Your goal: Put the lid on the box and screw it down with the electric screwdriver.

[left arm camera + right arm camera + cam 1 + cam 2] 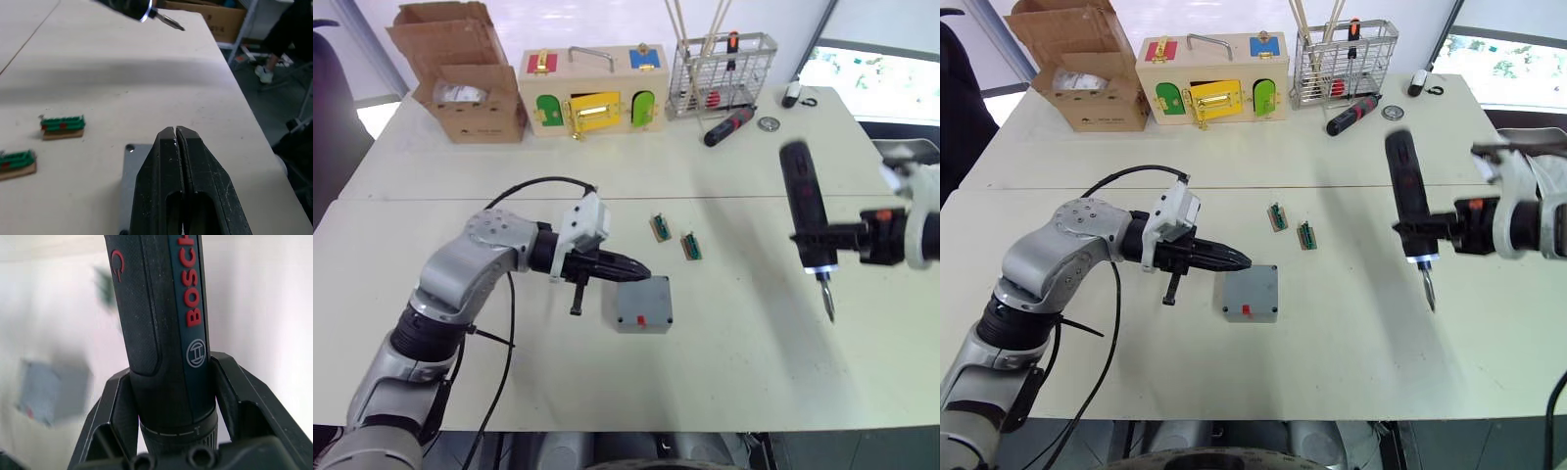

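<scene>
The grey box (643, 315), with a small red mark on its front, sits in the middle of the table. The flat grey lid (646, 292) lies on top of it, and one corner screw hole of the lid (128, 152) shows in the left wrist view. My left gripper (641, 268) is shut and empty, its tips over the lid. To the right, my right gripper (824, 238) is shut on the electric screwdriver (806, 211). The tool is held upright above the table, tip light on and bit pointing down, well apart from the box.
Two small green connector pieces (660, 226) (691, 246) lie just behind the box. At the back stand a cardboard carton (470, 93), a wooden box with coloured doors (592, 93) and a wire rack (720, 73), with a hand screwdriver (729, 125) beside it.
</scene>
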Controlling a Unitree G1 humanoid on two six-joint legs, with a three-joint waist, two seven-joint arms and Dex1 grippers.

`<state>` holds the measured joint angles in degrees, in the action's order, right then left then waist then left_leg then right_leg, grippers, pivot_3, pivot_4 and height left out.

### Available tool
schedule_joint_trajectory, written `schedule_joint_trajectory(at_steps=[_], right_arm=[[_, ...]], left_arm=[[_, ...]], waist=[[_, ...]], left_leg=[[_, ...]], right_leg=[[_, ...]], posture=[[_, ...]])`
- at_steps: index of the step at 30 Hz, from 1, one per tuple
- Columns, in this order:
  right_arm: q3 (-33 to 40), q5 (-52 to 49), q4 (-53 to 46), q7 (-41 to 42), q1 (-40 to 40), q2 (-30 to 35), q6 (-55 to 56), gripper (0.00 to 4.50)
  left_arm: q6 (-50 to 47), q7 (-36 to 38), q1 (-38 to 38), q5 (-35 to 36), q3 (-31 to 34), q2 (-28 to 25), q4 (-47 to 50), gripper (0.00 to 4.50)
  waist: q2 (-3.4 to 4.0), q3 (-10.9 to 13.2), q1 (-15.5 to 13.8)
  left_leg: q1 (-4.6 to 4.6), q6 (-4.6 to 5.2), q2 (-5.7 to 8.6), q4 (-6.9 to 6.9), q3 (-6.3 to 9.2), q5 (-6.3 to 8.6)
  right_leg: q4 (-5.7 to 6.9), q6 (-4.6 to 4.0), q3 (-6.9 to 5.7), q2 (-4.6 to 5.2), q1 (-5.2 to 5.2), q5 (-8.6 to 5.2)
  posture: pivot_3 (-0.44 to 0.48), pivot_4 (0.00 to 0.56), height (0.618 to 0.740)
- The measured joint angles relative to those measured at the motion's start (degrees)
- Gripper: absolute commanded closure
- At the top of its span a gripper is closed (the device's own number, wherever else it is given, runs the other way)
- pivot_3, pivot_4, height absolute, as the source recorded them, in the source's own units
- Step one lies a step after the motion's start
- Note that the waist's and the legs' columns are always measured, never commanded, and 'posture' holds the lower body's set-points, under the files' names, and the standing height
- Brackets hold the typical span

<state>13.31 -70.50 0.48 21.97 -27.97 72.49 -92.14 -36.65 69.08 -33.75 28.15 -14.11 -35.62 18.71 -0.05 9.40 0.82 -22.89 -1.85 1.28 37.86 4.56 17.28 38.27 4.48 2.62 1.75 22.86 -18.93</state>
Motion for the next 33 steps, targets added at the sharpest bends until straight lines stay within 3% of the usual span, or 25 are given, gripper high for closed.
schedule_joint_trajectory(at_steps=[8,14,16,22,33], right_arm=[[-15.24,15.06,6.22,6.5,-2.11,-1.43,3.76,2.58],[-16.54,20.62,9.03,8.13,-5.98,-6.64,2.22,2.58],[-16.18,22.37,9.51,8.23,-6.78,-8.06,1.73,1.63],[-15.03,25.57,8.6,9.55,-7.04,-9.98,2.07,0.1],[-12.29,31.64,2.89,11.82,-3.62,-10.17,11.79,0.03]], left_arm=[[3.14,-2.58,4.28,-3.93,-3.61,0.34,0.14,4.5],[1.79,-4.74,7.53,-3.82,-3.29,-0.68,3.67,4.5],[1.4,-5.43,8.66,-3.77,-3.19,-0.73,3.96,4.5],[1.58,-5.34,8.89,-3.95,-3.19,-1.67,2.59,4.5],[3.72,-3.0,6.37,-4.72,-2.22,-3.15,-4.71,4.5]], waist=[[0.17,0.13,-0.14],[0.14,0.13,-0.1],[0.06,0.1,-0.04],[-0.01,0.09,-0.17],[0.01,0.11,-0.17]], left_leg=[[0.0,0.03,-0.02,0.16,-0.09,0.02],[-0.08,0.03,-0.03,0.19,-0.07,0.02],[-0.03,0.03,-0.05,0.22,-0.06,0.02],[0.27,0.03,-0.02,0.28,-0.06,0.02],[0.32,0.04,-0.01,0.25,-0.08,0.03]], right_leg=[[0.14,0.01,0.13,-0.06,0.06,0.01],[0.16,0.03,0.11,-0.07,0.12,0.02],[0.18,0.03,0.1,-0.09,0.09,0.02],[0.09,0.11,0.1,-0.06,-0.29,0.09],[0.1,0.13,0.11,-0.05,-0.28,0.1]], posture=[[0.0,0.15,0.74],[0.0,0.15,0.74],[0.0,0.15,0.74],[0.0,0.15,0.74],[0.0,0.15,0.74]])
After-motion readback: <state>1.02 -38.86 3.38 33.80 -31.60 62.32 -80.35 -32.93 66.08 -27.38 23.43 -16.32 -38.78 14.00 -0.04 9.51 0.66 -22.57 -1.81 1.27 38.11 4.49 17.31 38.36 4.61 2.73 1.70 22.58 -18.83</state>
